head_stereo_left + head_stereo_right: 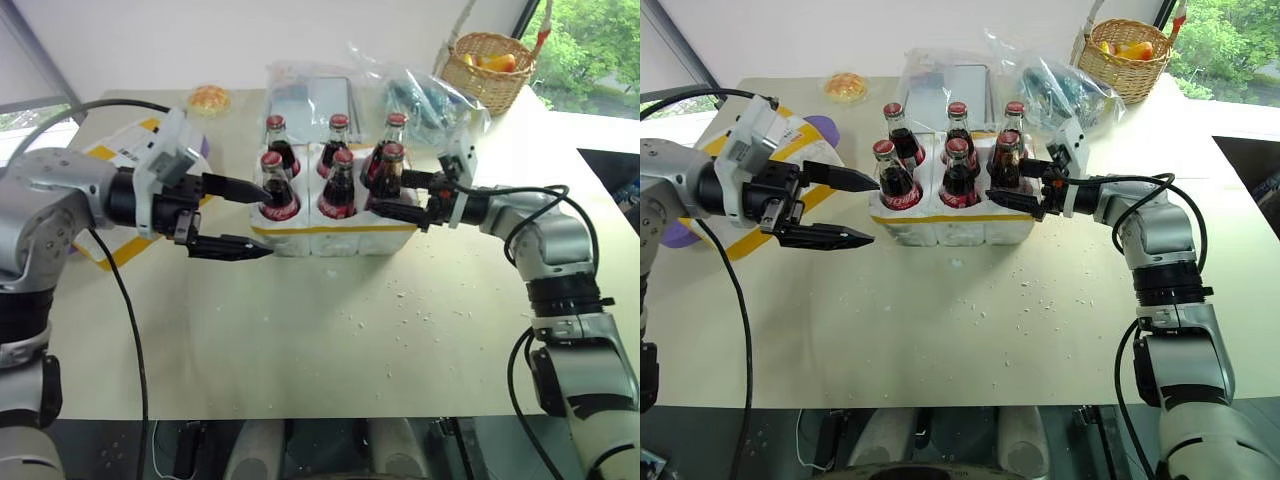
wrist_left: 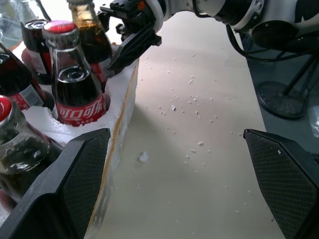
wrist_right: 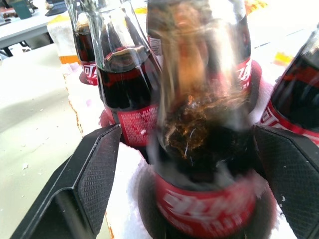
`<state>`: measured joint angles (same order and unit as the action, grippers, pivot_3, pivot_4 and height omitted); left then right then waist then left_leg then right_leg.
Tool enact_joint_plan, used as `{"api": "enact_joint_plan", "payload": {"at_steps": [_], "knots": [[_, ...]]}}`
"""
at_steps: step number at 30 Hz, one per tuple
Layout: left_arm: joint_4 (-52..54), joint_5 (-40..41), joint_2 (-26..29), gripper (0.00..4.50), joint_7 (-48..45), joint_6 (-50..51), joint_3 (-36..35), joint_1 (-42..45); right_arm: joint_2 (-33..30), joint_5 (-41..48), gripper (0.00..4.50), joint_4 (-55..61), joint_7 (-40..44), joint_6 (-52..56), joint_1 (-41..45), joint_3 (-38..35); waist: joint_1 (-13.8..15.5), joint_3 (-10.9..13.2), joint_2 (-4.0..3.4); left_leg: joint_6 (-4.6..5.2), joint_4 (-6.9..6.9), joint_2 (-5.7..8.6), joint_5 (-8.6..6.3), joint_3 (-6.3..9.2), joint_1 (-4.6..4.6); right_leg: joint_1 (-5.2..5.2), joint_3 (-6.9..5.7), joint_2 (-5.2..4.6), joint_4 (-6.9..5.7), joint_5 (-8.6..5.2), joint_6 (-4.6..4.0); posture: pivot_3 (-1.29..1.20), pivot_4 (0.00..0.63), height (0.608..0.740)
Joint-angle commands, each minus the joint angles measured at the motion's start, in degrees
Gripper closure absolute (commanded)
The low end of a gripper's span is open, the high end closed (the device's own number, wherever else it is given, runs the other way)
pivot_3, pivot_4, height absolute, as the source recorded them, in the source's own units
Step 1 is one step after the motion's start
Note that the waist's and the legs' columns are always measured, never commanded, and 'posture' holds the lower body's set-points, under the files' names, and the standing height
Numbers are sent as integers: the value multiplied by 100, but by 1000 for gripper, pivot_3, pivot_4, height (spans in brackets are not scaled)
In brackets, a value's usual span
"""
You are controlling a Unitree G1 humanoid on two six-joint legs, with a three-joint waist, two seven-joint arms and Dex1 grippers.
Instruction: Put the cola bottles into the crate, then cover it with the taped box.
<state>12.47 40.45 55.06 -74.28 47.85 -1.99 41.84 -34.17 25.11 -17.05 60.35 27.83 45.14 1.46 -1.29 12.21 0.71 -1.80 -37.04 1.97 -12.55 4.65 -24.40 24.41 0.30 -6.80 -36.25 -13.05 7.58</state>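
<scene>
All 6 bottles [image 1: 339, 185] upright in crate [image 1: 330, 238]; both grippers open, R [image 1: 405, 196] straddling front-right bottle, L [image 1: 235, 216] beside crate, nearer taped box [image 1: 122, 150] at far left.

Dark cola bottles [image 1: 338, 185] (red labels, red caps) in white crate [image 1: 335, 238] with yellow band

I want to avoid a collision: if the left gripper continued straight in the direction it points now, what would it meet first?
Most likely the crate at its near-left corner, or the front-left cola bottle standing there. The left gripper is open, fingertips level with that corner; depth is hard to judge.
</scene>
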Motion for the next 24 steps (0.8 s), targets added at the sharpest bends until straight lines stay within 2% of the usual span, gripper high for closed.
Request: {"api": "enact_joint_plan", "payload": {"at_steps": [1, 6, 9, 12, 16, 18, 21, 24], "knots": [[153, -160, 191, 0, 331, -190, -438, -225, -264, 163, 82, 425, 256, -2, 121, -296, 6, 1, -1, 0, 0, 0, 0, 0, 0, 0, 0, 0, 0, 0, 0, 0, 150, 737], [496, -964, 543, 0, 1178, -714, -1071, -1186, -1092, 428, 82, 936, 792, 146, -91, -730, 16, 1, -2, 0, 1, 0, 0, 0, -1, 0, 0, 0, 3, 0, 0, 0, 150, 737], [835, -1868, 774, 0, 1720, -1197, -1606, -2407, -1715, 576, 82, 1039, 1144, 229, -246, -1073, 26, 1, -3, 0, 5, -1, -1, -1, 0, 0, 1, -1, 7, 0, -1, 0, 150, 737], [1002, -2354, 698, 0, 2126, -1332, -2272, -3371, -2157, 677, 82, 1022, 1340, 322, -368, -1323, 9, 1, -3, 0, 10, -3, -1, -7, 4, -1, 5, -1, 9, -1, -3, 0, 150, 737], [1017, -3357, 578, 0, 2456, -2033, -3252, -4739, -2772, 1167, 82, 1150, 1864, 926, -621, -1712, 12, 1, -4, -1, 9, -14, -2, -21, 6, 2, 7, 0, 14, -7, -25, 0, 150, 737], [899, -3722, 446, 0, 2700, -2308, -3612, -5154, -2842, 1336, 82, 1353, 1853, 988, -699, -1897, 23, 1, -4, -1, 10, -20, -2, -25, 6, 3, 7, 1, 15, -8, -27, 0, 150, 737], [530, -4229, 354, 0, 3164, -2854, -3791, -5405, -2784, 1637, 82, 1685, 1697, 1220, -726, -2080, 31, 0, -6, -2, 8, -26, -3, -33, 9, 4, 8, 1, 17, -4, -37, 0, 150, 737], [-677, -5269, 587, 0, 4160, -4313, -3518, -5591, -2739, 2023, 82, 2087, 1570, 1506, -768, -2227, 40, -1, -7, -3, 7, -29, -3, -38, 11, 4, 10, 1, 19, -2, -44, 0, 150, 737]]}}
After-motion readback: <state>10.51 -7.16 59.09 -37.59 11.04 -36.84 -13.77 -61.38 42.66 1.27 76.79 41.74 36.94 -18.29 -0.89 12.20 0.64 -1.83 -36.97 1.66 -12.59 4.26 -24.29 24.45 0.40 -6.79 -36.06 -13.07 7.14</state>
